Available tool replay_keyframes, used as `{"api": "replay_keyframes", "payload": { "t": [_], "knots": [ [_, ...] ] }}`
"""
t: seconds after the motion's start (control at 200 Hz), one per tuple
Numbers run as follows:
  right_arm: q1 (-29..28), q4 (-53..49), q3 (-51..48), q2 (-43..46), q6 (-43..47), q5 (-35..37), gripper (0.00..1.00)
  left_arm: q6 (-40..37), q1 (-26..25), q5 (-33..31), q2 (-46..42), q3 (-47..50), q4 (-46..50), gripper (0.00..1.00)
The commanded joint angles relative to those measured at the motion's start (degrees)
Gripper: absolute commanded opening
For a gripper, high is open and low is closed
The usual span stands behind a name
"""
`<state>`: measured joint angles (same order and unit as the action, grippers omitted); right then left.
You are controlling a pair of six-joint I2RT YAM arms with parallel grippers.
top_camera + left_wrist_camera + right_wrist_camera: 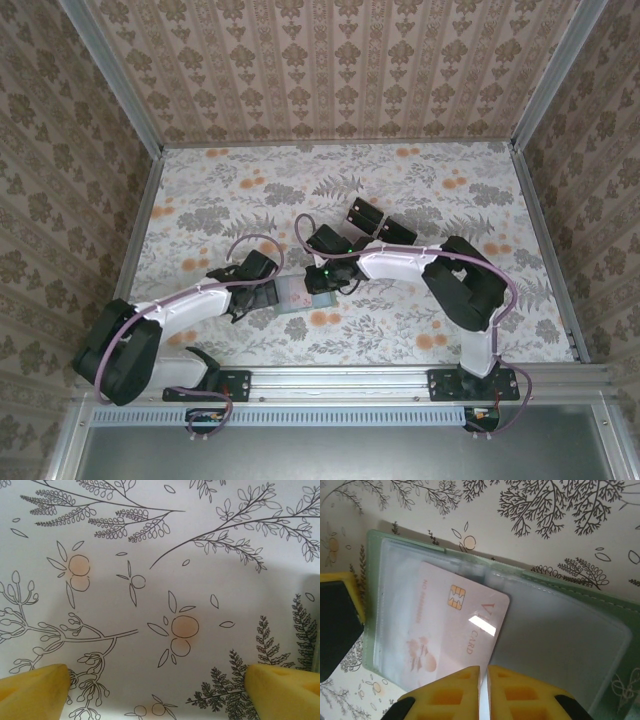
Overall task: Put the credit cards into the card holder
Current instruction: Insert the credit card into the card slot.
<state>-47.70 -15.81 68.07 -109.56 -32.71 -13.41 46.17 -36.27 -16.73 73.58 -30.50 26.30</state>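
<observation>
The sage-green card holder (580, 605) lies open on the flowered tablecloth, its clear inner sleeves facing up. A pale pink credit card (445, 630) with a gold chip rests tilted across its left half, partly under the clear sleeve. My right gripper (484, 690) is shut over the holder, beside the card's edge, with only a thin slit between its yellow fingers. In the top view the holder (293, 299) sits between both grippers, the right gripper (323, 282) above its right end. My left gripper (160, 692) stands wide open over bare cloth, just left of the holder, and one of its fingers (337, 622) shows beside the holder's left edge.
A clear stand with black blocks (378, 222) stands behind the right arm. Patterned walls (60, 150) close in the table on three sides. The arm bases sit on the rail (340, 382) along the near edge.
</observation>
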Motion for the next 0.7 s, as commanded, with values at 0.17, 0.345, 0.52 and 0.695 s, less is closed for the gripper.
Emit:
{"api": "replay_keyframes", "payload": {
  "t": [0.17, 0.345, 0.52, 0.695],
  "knots": [
    [-0.8, -0.3, 2.9, -3.0, -0.1, -1.0, 0.13, 0.6, 0.3, 1.5, 2.8, 1.3, -1.0, 1.0],
    [-0.9, 1.4, 3.8, -4.3, -1.5, -2.8, 0.13, 0.2, 0.2, 1.8, 3.4, 1.2, -1.7, 1.0],
    [-0.8, 2.6, 3.9, -4.6, -2.4, -3.7, 0.13, 0.0, 0.0, 1.9, 3.5, 1.1, -1.9, 1.0],
    [-0.9, 3.8, 4.3, -5.0, -3.4, -5.1, 0.13, -0.1, -0.3, 1.8, 3.6, 1.1, -2.2, 1.0]
  ]
}}
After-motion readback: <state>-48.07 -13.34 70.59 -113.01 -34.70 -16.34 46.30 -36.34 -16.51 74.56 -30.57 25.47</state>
